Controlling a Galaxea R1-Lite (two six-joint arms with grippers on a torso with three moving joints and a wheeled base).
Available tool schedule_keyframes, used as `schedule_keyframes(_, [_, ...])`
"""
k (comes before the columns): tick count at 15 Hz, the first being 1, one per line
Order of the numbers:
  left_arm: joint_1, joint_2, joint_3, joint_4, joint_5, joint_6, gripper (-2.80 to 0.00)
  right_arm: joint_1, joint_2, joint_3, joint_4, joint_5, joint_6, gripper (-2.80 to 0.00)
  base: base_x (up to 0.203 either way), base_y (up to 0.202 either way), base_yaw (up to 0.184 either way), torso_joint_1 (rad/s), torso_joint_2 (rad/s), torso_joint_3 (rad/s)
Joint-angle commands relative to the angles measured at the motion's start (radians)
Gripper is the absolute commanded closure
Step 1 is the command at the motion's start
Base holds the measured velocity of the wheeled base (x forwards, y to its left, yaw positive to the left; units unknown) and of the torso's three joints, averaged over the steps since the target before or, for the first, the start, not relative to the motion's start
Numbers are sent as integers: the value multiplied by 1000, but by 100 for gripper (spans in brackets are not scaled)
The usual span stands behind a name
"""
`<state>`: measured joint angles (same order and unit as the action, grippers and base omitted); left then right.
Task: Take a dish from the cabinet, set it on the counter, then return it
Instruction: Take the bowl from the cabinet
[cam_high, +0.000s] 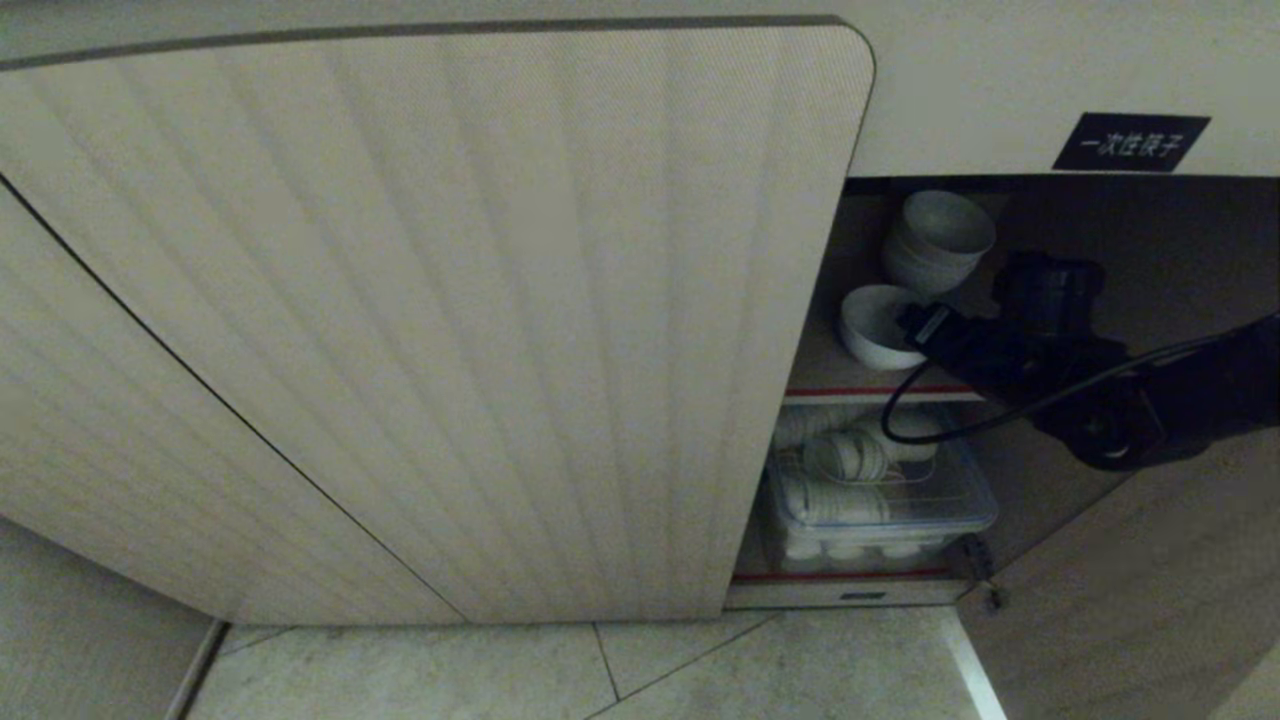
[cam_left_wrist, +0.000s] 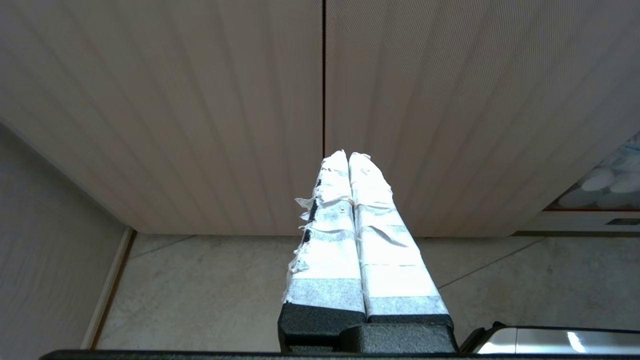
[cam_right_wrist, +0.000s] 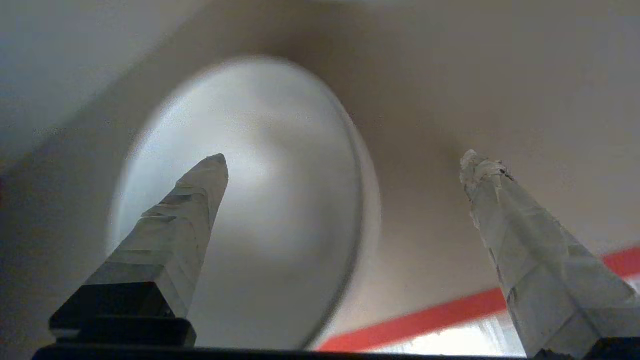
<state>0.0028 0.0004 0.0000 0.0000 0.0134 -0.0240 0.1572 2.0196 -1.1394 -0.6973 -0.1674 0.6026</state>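
- Right claw (cam_right_wrist: 345, 160) reaches into the open cabinet (cam_high: 1000, 90) with its taped fingers (cam_right_wrist: 525, 240) spread wide apart, holding nothing
- One finger lies over the hollow of the white bowl (cam_right_wrist: 280, 200), the other outside its rim; contact cannot be told
- The bowl (cam_high: 872, 325) sits on the upper, red-edged shelf (cam_high: 850, 392), near a stack of bowls (cam_high: 935, 240)
- Left claw (cam_left_wrist: 348, 156) hangs pressed together before the fluted door (cam_left_wrist: 200, 100)

Wide-spread right gripper (cam_right_wrist: 345, 165) straddling the bowl (cam_right_wrist: 280, 200) rim, one fingertip (cam_right_wrist: 212, 170) over its hollow; bare shelf (cam_right_wrist: 425, 250) under the other.
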Motion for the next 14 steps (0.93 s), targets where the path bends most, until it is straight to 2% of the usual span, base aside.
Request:
schedule_keyframes(1, [0,0,0,0,0,0,0,-1,-1,-7,34,-1,7,-280,0,0,0,0,0,0])
schedule_keyframes(10, [0,0,0,0,0,-2,0,-10,17,-89,181,11,49,-280,0,0,0,0,0,0])
schedule_keyframes(14, [0,0,0,0,0,0,0,-10,33,-109,183,11,49,-280,0,0,0,0,0,0])
